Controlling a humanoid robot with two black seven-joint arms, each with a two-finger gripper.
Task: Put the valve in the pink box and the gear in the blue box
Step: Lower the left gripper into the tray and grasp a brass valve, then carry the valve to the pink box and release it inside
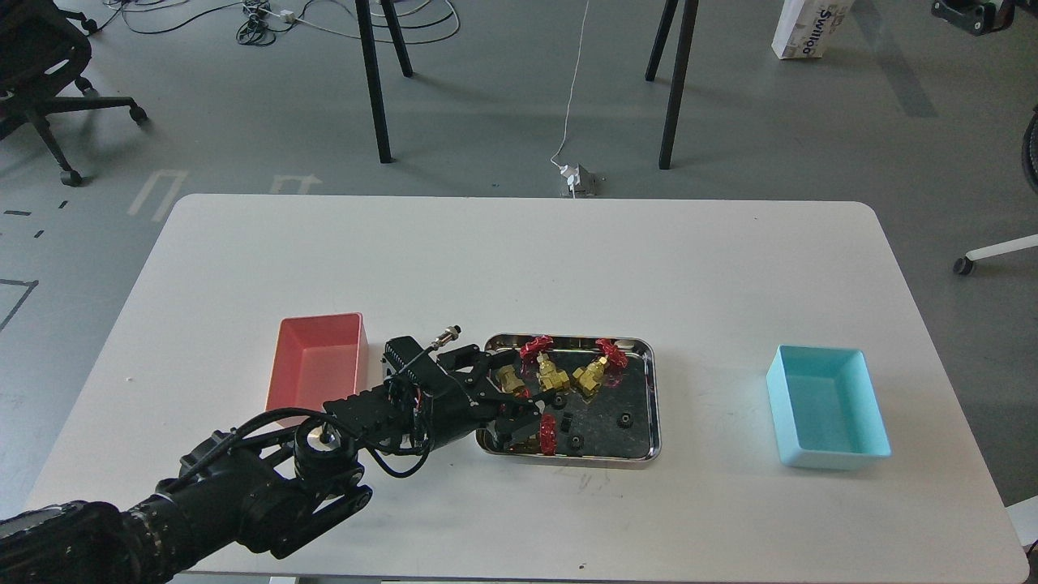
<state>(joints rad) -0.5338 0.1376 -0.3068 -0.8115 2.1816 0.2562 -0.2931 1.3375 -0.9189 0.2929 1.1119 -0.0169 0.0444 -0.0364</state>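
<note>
My left gripper (504, 391) is low over the left end of the steel tray (654, 397). Its jaws stand apart on either side of a brass valve (509, 379), and I cannot see them pressing on it. Another valve (551, 375) and a third one (590, 380) lie at the tray's back, and a further valve (545, 436) lies at the front left, partly hidden by my fingers. Tiny black gears lie on the tray floor, one gear (624, 419) to the right and another gear (574, 441) in front. The pink box (318, 365) stands just left of my wrist. The blue box (827, 405) stands far right. My right gripper is out of view.
The white table (519, 259) carries only the two boxes and the tray. My left forearm (268, 487) crosses the front left of the table. Black table legs, cables and an office chair stand on the floor beyond the far edge.
</note>
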